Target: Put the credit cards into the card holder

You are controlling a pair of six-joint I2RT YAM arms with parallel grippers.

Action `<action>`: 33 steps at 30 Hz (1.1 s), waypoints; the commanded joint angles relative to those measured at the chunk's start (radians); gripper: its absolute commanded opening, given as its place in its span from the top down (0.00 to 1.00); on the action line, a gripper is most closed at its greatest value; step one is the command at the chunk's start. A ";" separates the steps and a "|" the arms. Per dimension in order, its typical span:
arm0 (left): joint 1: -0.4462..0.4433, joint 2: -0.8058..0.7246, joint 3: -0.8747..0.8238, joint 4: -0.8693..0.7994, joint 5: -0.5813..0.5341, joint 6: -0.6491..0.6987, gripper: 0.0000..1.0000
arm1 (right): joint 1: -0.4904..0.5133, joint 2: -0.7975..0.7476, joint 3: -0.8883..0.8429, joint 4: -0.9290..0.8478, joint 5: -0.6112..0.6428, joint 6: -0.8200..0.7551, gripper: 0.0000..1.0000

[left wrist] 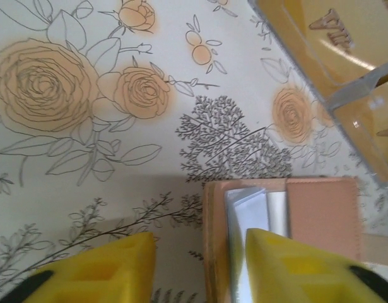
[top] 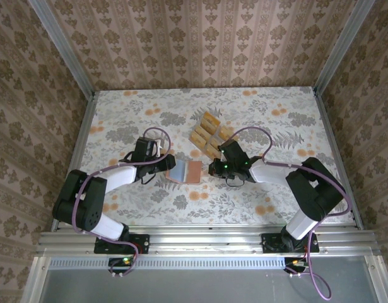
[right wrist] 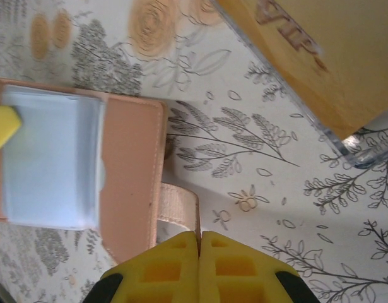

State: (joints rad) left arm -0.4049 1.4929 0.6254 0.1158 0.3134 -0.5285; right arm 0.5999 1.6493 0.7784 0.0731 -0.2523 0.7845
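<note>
Two yellow claws are shown: the left claw (left wrist: 197, 238) spread astride an edge of the flat, stitched pink holder (left wrist: 320, 214), the right claw (right wrist: 199, 235) clenched, a ribbed strap (right wrist: 178, 205) just ahead.

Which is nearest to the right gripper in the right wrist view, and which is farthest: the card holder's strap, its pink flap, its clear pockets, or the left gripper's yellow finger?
1. strap: at the tips of the right gripper.
2. pink flap: just left of the strap.
3. clear pockets: further left.
4. left gripper's finger: at the view's left edge.
</note>
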 commanded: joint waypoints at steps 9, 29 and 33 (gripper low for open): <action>-0.002 -0.079 -0.002 -0.019 0.016 -0.030 1.00 | -0.012 -0.036 0.038 -0.057 0.014 -0.039 0.64; -0.045 -0.090 0.043 -0.103 -0.112 -0.036 1.00 | 0.115 0.000 0.192 -0.057 -0.013 0.005 0.68; -0.045 -0.087 0.051 -0.107 -0.115 -0.035 1.00 | 0.140 0.108 0.224 -0.020 -0.024 0.021 0.74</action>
State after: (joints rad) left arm -0.4446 1.3930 0.6445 0.0288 0.2146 -0.5549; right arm 0.7265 1.7092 0.9668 0.0170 -0.2523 0.7837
